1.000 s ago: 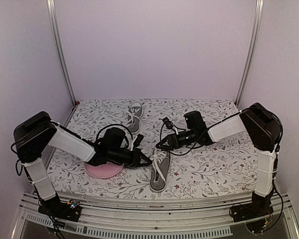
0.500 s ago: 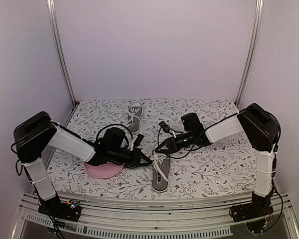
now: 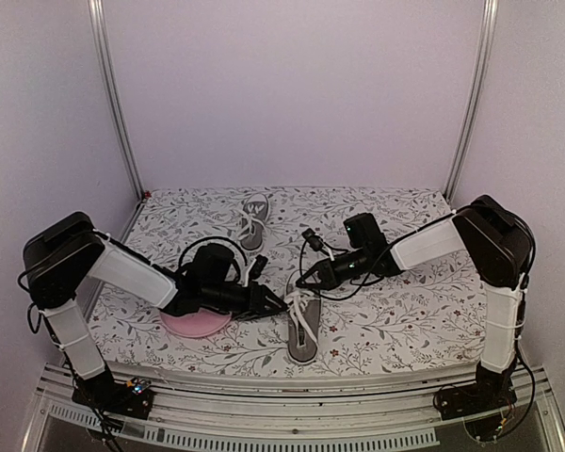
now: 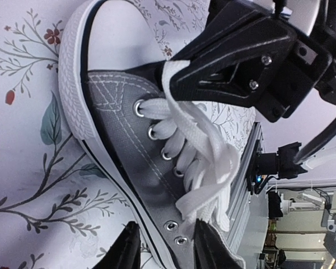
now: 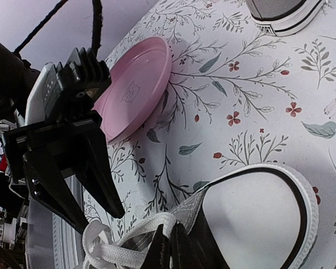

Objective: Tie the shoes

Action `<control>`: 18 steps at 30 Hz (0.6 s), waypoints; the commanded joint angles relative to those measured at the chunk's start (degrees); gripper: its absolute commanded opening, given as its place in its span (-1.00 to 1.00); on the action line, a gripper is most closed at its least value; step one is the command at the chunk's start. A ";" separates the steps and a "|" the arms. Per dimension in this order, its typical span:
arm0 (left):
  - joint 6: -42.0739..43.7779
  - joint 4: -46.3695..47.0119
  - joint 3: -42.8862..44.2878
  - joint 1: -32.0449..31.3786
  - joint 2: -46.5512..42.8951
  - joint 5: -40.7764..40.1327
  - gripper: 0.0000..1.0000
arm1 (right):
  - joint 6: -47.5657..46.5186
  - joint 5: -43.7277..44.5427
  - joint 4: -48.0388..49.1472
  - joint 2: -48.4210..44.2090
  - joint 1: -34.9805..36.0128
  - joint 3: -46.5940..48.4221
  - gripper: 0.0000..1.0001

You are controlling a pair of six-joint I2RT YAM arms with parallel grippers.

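Right tool [image 5: 169, 244] now tight on lace [image 5: 133, 228]

Near grey sneaker [image 3: 301, 331] lies laces loose; its mate [image 3: 254, 222] farther back.

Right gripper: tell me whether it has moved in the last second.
Yes, slightly: the right gripper has edged toward the near side of the table, its jaws closing on a lace of the near shoe.

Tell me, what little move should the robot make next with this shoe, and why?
Probably the right tool should draw the white lace gently away from the near grey canvas sneaker. It looks shut on that lace by the toe cap, while the left tool stands open over the sneaker's side, gripping nothing, and the lace lies slack and bunched.
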 commanded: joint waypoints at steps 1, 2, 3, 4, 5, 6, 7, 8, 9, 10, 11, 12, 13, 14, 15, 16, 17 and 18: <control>0.07 0.92 -0.76 0.46 -2.06 -0.80 -0.42 | 0.89 0.79 1.26 -2.17 0.51 -0.10 -0.95; -0.03 1.24 -0.75 0.44 -1.95 -0.71 -0.46 | 1.02 0.71 1.26 -2.09 0.44 -0.04 -0.95; -0.08 1.46 -0.83 0.46 -1.87 -0.53 -0.49 | 1.05 0.67 1.27 -2.04 0.45 -0.07 -0.95; -0.17 1.57 -0.77 0.43 -1.71 -0.46 -0.50 | 1.06 0.59 1.27 -1.95 0.44 -0.15 -0.95; -0.19 1.73 -0.70 0.45 -1.59 -0.38 -0.51 | 1.13 0.57 1.23 -1.94 0.53 -0.19 -0.95; -0.30 1.95 -0.59 0.43 -1.37 -0.06 -0.54 | 1.08 0.62 1.26 -1.94 0.45 -0.27 -0.95; -0.39 2.28 -0.51 0.41 -1.10 0.24 -0.57 | 1.07 0.70 1.24 -2.03 0.45 -0.33 -0.95; -0.48 2.48 -0.43 0.42 -0.87 0.52 -0.58 | 1.06 0.74 1.22 -2.03 0.45 -0.37 -0.95; -0.59 2.62 -0.34 0.48 -0.64 0.71 -0.61 | 1.06 0.82 1.24 -2.07 0.49 -0.38 -0.95; -0.59 2.78 -0.16 0.35 -0.48 0.88 -0.64 | 1.06 0.83 1.27 -2.15 0.46 -0.38 -0.95; -0.59 3.00 -0.08 0.34 -0.31 1.09 -0.65 | 1.11 0.91 1.33 -2.12 0.48 -0.42 -0.95; -0.61 3.19 0.06 0.29 -0.07 1.32 -0.66 | 1.15 0.97 1.48 -2.16 0.48 -0.38 -0.95; -0.68 3.37 0.18 0.19 0.00 1.53 -0.70 | 1.22 1.15 1.71 -2.32 0.50 -0.45 -0.95; -0.68 3.50 0.26 0.13 0.25 1.75 -0.79 | 1.48 1.41 2.02 -2.43 0.47 -0.49 -0.95; -0.66 3.58 0.44 0.04 0.36 1.95 -0.90 | 1.69 2.00 2.44 -2.65 0.48 -0.60 -0.95; -0.67 3.61 0.49 -0.06 0.44 1.96 -1.00 | 2.10 2.88 2.88 -3.21 0.46 -0.82 -0.95; -0.72 3.60 0.35 -0.12 0.40 1.89 -1.00 | 2.72 4.78 3.38 -3.77 0.42 -1.30 -0.96; -0.68 3.61 0.11 -0.20 0.30 1.66 -1.00 | 3.15 6.36 4.02 -4.46 0.37 -1.76 -0.96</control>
